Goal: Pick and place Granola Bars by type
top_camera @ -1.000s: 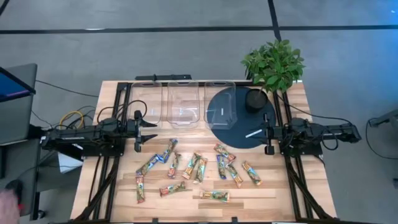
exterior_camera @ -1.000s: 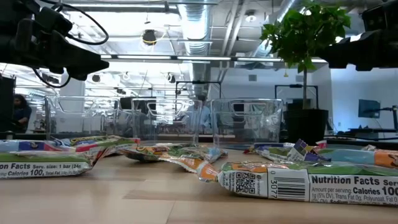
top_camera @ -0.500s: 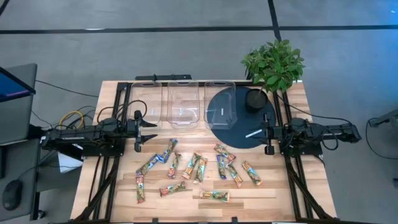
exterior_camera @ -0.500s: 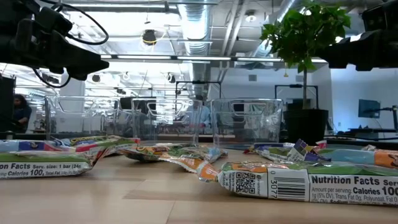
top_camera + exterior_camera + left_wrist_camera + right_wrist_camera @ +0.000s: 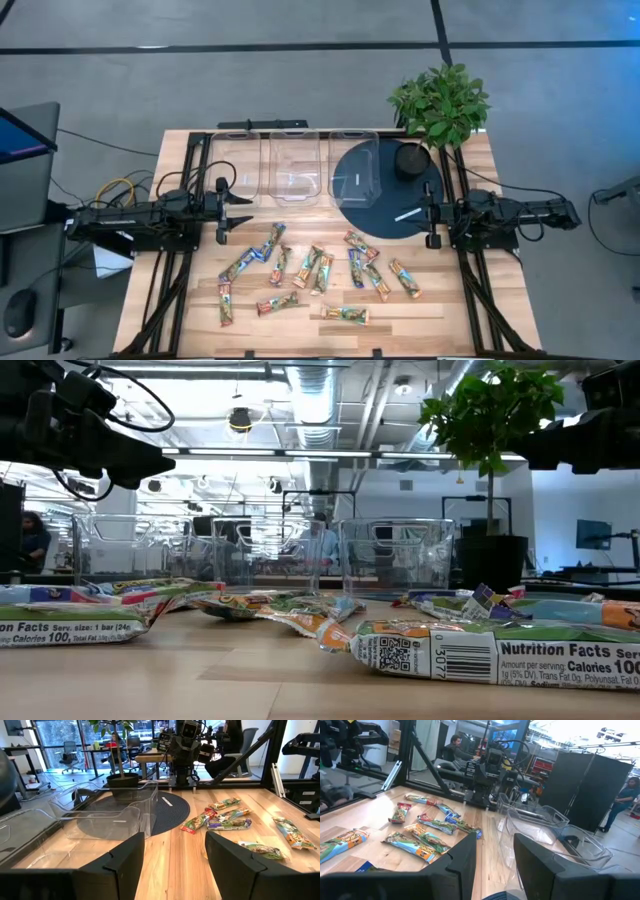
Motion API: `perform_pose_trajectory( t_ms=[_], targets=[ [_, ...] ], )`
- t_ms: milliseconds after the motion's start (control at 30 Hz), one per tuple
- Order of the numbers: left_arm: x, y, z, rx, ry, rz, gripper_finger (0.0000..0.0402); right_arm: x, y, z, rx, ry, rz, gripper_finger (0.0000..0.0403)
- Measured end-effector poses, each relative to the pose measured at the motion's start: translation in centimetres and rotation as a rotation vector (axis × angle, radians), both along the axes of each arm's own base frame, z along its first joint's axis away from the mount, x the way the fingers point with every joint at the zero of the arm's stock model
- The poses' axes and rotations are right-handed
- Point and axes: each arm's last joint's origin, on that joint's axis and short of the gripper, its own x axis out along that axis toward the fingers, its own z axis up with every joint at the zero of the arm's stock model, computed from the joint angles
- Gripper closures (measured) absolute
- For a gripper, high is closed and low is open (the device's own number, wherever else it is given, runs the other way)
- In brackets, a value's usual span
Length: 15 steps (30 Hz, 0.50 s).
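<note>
The shiny multicoloured wrapped granola bars [image 5: 318, 273] lie scattered across the wooden worktop's [image 5: 450, 310] front half. Left hand [image 5: 222, 211] and right hand [image 5: 431, 214], fingers apart, hover near opposite side edges, bare wood and part of the dark round mat between.

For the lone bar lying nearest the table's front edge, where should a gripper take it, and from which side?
Grip that granola bar across its narrow width at mid-length, coming straight down from above. It lies flat on the table, long axis running left to right, apart from the other bars, so fingers likely fit on both long edges. The right gripper, open, looks a little nearer than the left gripper.
</note>
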Motion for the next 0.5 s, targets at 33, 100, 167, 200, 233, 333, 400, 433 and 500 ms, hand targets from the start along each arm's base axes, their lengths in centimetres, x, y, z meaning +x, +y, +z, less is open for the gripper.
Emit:
perform_pose_trajectory(
  t_ms=[33, 100, 167, 200, 233, 333, 400, 433, 500],
  targets=[
    [0.0, 0.0, 0.0, -0.001, 0.0, 0.0, 0.0195, 0.0, 0.0, -0.01, 0.0, 0.0, 0.0, 0.0278],
    [0.0, 0.0, 0.01, -0.008, -0.002, 0.0, 0.0195, 0.0, 0.0, -0.01, 0.0, 0.0, 0.0, 0.0278],
    [0.0, 0.0, 0.01, -0.006, -0.001, 0.0, 0.0195, 0.0, 0.0, -0.01, 0.0, 0.0, 0.0, 0.0278],
    [0.0, 0.0, 0.01, -0.003, -0.001, 0.0, 0.0195, 0.0, 0.0, 0.0, 0.0, 0.0, -0.001, 0.0278],
    [0.0, 0.0, 0.02, 0.0, -0.001, 0.0, 0.0195, 0.0, 0.0, 0.0, 0.0, 0.0, -0.001, 0.0278],
    [0.0, 0.0, 0.02, -0.005, -0.002, 0.0, 0.0195, 0.0, 0.0, -0.01, 0.0, 0.0, 0.0, 0.0278],
    [0.0, 0.0, 0.01, -0.009, -0.002, 0.0, 0.0195, 0.0, 0.0, 0.0, 0.0, 0.0, 0.0, 0.0278],
    [0.0, 0.0, 0.01, -0.007, -0.001, 0.0, 0.0195, 0.0, 0.0, 0.0, 0.0, 0.0, 0.0, 0.0278],
    [0.0, 0.0, 0.01, 0.0, -0.001, 0.0, 0.0195, 0.0, 0.0, -0.01, 0.0, 0.0, 0.0, 0.0278]
  ],
)
